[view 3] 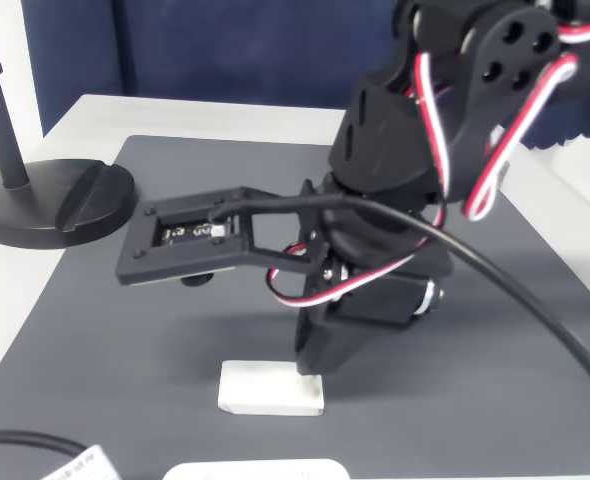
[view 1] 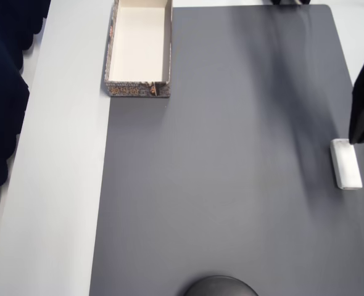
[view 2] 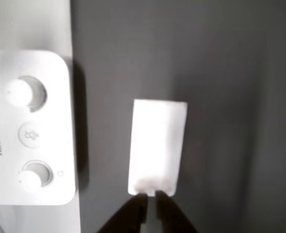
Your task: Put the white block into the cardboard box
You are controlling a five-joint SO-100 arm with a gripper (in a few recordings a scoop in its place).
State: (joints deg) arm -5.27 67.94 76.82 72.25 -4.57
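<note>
Lettering reading "HIKVISION" is running sideways along the left edge of a white device [view 2: 29, 126] in the wrist view; the same device is carrying two round white knobs and a small round symbol between them, too faint to read. It is sitting on the pale table [view 1: 58, 185] just beside the edge of the grey mat [view 1: 219, 185].

In that wrist view the white block [view 2: 157, 145] is lying flat on the mat with its long axis running up and down the picture, its near short end touching the tips of the gripper [view 2: 151, 204]. The two dark fingertips are pointing up from the bottom edge, drawn almost together with only a thin slit between them, and they are pinching nothing; they are meeting the block's end rather than straddling it.

From overhead, the block [view 1: 346, 163] is lying near the right edge of the mat, its long axis running nearly top to bottom with a slight tilt, the upper end leaning left. The dark gripper [view 1: 362, 120] is coming in from the right edge and touching that upper end. The cardboard box [view 1: 111, 61] is sitting well apart at the top left, straddling the mat's left border, its cream inside facing up and a stone-like print showing on its near wall.

In the fixed view the block [view 3: 272, 389] is lying lengthwise left to right near the mat's front edge, with the black arm [view 3: 415, 200] standing over its right end. A black stand base [view 3: 55, 200] is resting at the mat's far left corner.
</note>
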